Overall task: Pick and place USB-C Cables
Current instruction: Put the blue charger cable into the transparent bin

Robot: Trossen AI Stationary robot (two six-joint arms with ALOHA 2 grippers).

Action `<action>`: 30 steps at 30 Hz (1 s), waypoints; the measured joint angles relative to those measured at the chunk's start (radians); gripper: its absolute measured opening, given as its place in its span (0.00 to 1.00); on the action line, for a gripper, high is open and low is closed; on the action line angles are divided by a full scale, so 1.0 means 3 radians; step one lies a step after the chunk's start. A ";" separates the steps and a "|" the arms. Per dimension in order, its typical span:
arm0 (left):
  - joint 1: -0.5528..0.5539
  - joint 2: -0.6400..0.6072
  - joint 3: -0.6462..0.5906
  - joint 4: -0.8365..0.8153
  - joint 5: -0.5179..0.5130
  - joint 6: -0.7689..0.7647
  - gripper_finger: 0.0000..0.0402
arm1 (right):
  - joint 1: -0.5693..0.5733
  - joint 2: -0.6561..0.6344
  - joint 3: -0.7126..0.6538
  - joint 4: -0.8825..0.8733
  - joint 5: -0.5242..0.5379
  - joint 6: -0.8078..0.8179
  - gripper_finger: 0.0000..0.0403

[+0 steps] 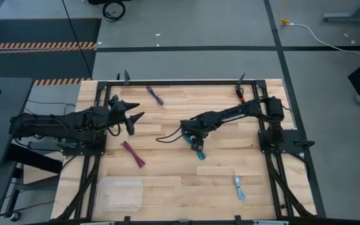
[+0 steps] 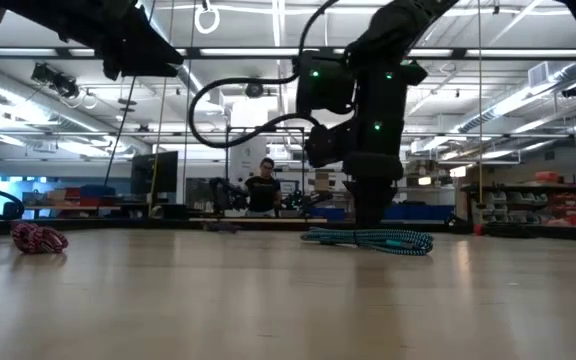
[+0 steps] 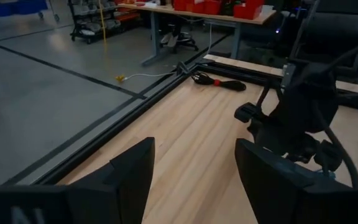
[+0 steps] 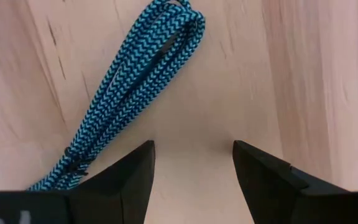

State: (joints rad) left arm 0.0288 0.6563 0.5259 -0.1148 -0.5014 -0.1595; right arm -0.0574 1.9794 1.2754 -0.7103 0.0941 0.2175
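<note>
Teal cable laid flat near table middle, directly under right gripper. Fingers spread, nothing held; bundle seen beside one finger, not between pair. For clean pick, gripper judged to need shifting sideways until bundle is centred, then lowering to wood before closing. Left gripper parked raised at left, spread, empty. Count: five cables, namely teal, purple, maroon, light blue, black-and-red. One clear tray at front left.
</note>
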 joint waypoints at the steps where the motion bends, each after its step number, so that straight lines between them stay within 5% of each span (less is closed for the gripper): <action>1: 0.0000 0.0001 0.0000 -0.0001 0.0001 -0.0035 0.58 | 0.0000 0.0037 0.0038 -0.0034 -0.0025 0.0031 0.56; 15: 0.0000 0.0000 0.0000 -0.0150 0.0375 -0.0182 0.58 | 0.0207 0.0091 0.0197 -0.0067 0.0110 0.0531 0.55; 21: 0.0001 0.0000 0.0000 -0.0160 0.0378 0.0053 0.58 | 0.0219 0.0053 0.0582 -0.0681 0.0018 0.0604 0.55; 30: 0.0029 0.0000 0.0000 -0.0076 0.0341 0.0249 0.58 | 0.0429 0.0049 0.0760 -0.0512 0.0018 0.0777 0.55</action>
State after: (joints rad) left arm 0.0376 0.6563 0.5259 -0.1375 -0.3990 -0.0849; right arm 0.0712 1.9940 1.5035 -0.8638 0.0996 0.4507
